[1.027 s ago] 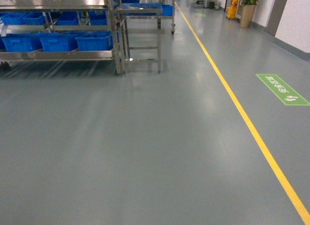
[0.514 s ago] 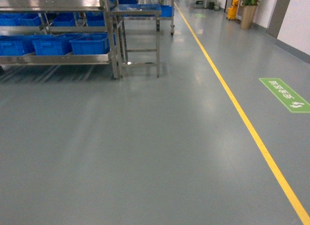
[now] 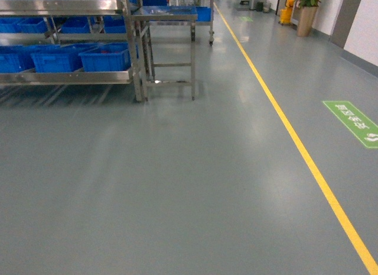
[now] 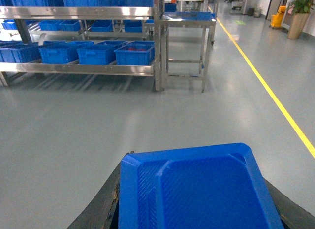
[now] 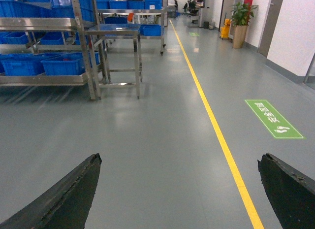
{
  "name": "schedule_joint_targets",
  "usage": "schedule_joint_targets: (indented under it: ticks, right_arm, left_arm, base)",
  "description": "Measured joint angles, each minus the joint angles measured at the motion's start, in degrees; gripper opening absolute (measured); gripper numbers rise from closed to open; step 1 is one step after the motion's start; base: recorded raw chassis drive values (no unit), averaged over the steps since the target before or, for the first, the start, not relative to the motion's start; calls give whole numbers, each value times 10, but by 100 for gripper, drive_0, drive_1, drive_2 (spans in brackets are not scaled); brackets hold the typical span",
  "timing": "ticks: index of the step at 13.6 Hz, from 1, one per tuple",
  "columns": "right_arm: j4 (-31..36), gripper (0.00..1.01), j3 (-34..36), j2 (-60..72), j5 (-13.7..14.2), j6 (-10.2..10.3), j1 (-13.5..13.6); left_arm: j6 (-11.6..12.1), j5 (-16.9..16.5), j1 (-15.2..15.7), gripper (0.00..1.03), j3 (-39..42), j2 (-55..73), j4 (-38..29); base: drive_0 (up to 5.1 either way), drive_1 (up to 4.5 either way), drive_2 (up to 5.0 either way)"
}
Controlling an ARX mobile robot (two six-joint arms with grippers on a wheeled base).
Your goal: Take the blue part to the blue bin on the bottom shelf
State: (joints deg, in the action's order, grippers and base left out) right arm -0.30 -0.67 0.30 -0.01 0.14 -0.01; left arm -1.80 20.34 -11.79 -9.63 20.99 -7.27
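In the head view a smooth, glossy grey floor (image 3: 177, 180) fills most of the frame, crossed by a yellow line (image 3: 295, 139) and a green floor sign (image 3: 353, 122). At upper left stands the bottom shelf (image 3: 65, 77), a shiny steel tier with a flat front rail, holding ribbed blue bins (image 3: 105, 57) in a row; just beside it is a small steel counter (image 3: 168, 15) on thin legs. Compared with a second ago, the rack and counter sit lower and further left in frame, and the green sign has slid down and right. No arm shows here. In the left wrist view the left gripper (image 4: 197, 209) shows dark, rough-edged fingers (image 4: 98, 212) pinching the blue part (image 4: 197, 189), a smooth, plain block-like piece with rounded corners, well apart from the shelf (image 4: 78, 69). In the right wrist view the right gripper (image 5: 182, 189) has its black, worn fingers (image 5: 69, 194) spread wide over bare floor, with nothing between them.
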Motion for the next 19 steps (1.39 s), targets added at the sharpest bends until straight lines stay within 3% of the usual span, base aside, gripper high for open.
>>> schedule_joint_targets:
  ticks: [8, 19]
  right_arm:
    - [0, 98, 0, 0, 0, 0, 0]
    - [0, 98, 0, 0, 0, 0, 0]
  left_arm:
    - [-1, 0, 0, 44, 0, -1, -3]
    - [-2, 0, 0, 44, 1, 0, 0]
  base:
    - [0, 0, 0]
    - [-7, 408, -422]
